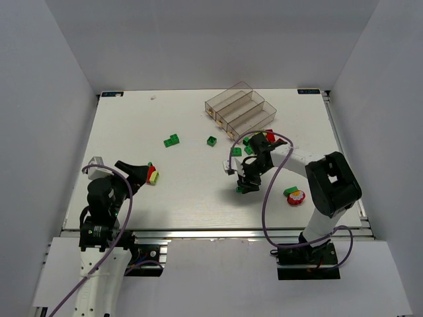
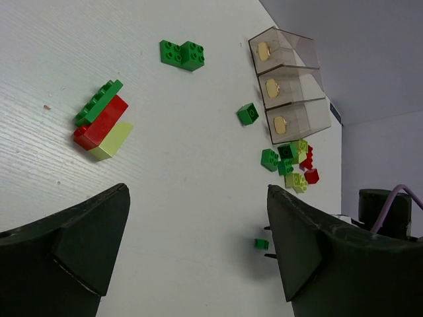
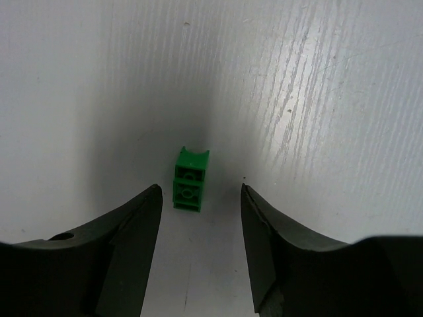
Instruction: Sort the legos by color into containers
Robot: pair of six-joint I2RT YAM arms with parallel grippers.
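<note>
A small dark green lego (image 3: 189, 179) lies on the table just past my right gripper's fingertips, in the gap between them and touching neither. The right gripper (image 3: 198, 188) (image 1: 246, 183) hovers low over it, open. The same lego (image 2: 262, 244) shows in the left wrist view. My left gripper (image 2: 197, 191) (image 1: 140, 173) is open and empty, near a stuck stack of green, red and lime legos (image 2: 102, 122) (image 1: 153, 175). The clear containers (image 1: 241, 109) (image 2: 291, 86) stand at the back right, tilted.
A joined pair of green legos (image 1: 172, 140) and a single green one (image 1: 211, 140) lie mid-table. A cluster of green, lime and red legos (image 2: 294, 165) sits by the containers' near end. More legos (image 1: 294, 195) rest beside the right arm.
</note>
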